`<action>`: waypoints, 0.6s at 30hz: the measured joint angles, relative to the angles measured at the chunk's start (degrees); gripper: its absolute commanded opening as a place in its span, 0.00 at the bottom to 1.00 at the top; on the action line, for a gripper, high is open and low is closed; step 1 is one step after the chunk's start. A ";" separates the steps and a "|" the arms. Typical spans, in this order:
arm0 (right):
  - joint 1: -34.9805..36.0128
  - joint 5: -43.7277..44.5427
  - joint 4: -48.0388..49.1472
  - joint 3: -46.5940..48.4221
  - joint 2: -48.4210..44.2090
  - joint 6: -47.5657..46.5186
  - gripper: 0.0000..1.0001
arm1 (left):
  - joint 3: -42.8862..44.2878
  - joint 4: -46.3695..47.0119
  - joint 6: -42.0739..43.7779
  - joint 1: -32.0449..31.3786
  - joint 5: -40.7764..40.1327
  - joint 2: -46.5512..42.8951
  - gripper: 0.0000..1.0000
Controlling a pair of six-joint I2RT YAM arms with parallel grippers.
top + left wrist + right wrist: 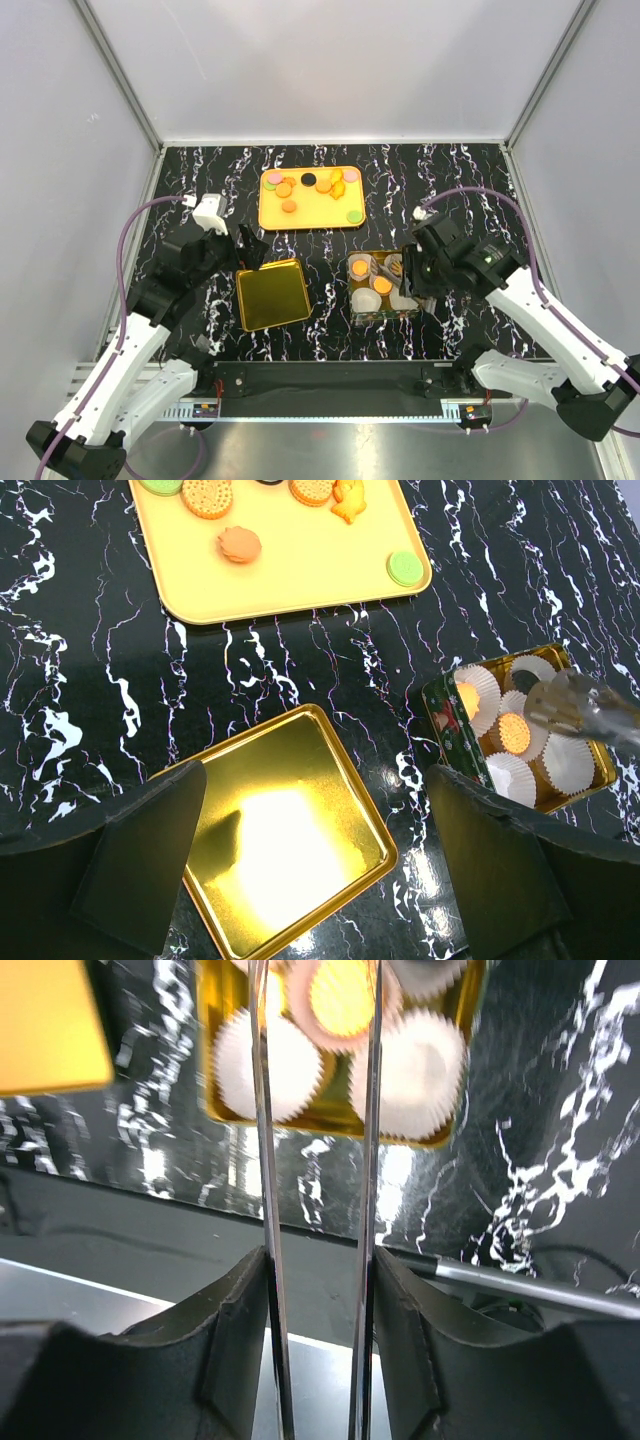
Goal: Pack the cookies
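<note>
So here the right gripper (318,1260) was clamped on a pair of thin metal tongs (262,1160). Its fingers pressed the two blades from either side, and the blades ran out ahead of it over the open tin (447,730). One orange cookie (345,995) sat in a paper cup right out in front, between the blades near their far end. The tips ran off the top of the wrist view, so I couldn't tell whether they were touching it.

My read is that this was the drop-off into the cup. To do it clean, I'd let the blades spring apart enough that the cookie is free. Then I'd lift straight up and back along the tongs' own line. Any sideways drag looked likely to catch the frilly white cups (265,1065) just nearer the gripper and tip them. They looked light and loose.

The left gripper (320,850) hung with its jaws wide apart and nothing in them. The gold lid (280,780) lay on the table (80,680) right beneath it. The rest of the cookies (240,545) sat on the yellow tray (300,580) farther ahead of it, well apart from the tin. Plenty of them weren't packed yet.
</note>
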 measured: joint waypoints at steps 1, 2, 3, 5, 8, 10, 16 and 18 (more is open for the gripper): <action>0.00 0.02 -0.20 1.55 0.48 -0.35 0.50 | 0.00 0.00 0.00 0.00 0.00 0.00 0.99; 0.00 0.09 -0.26 2.95 1.01 -0.68 0.50 | 0.00 0.00 0.00 0.00 0.00 0.00 0.99; 0.00 0.11 -0.15 4.57 1.86 -1.11 0.50 | 0.00 0.00 0.00 0.00 0.00 0.00 0.99; 0.00 0.09 0.17 7.58 4.35 -2.16 0.49 | 0.00 0.00 0.00 0.00 0.00 0.00 0.99; -0.48 -0.15 2.69 11.08 9.92 -4.02 0.49 | 0.00 0.00 0.00 0.00 0.02 0.00 0.99; -1.60 -0.63 5.16 13.31 14.51 -5.51 0.49 | 0.00 0.00 0.00 0.00 0.02 0.00 0.99; -5.70 -1.42 10.86 24.24 30.88 -9.55 0.50 | 0.00 0.00 0.00 0.00 0.02 0.00 0.99; -6.49 -1.33 11.65 28.92 35.91 -10.67 0.50 | 0.00 0.02 0.00 0.00 0.04 0.00 0.99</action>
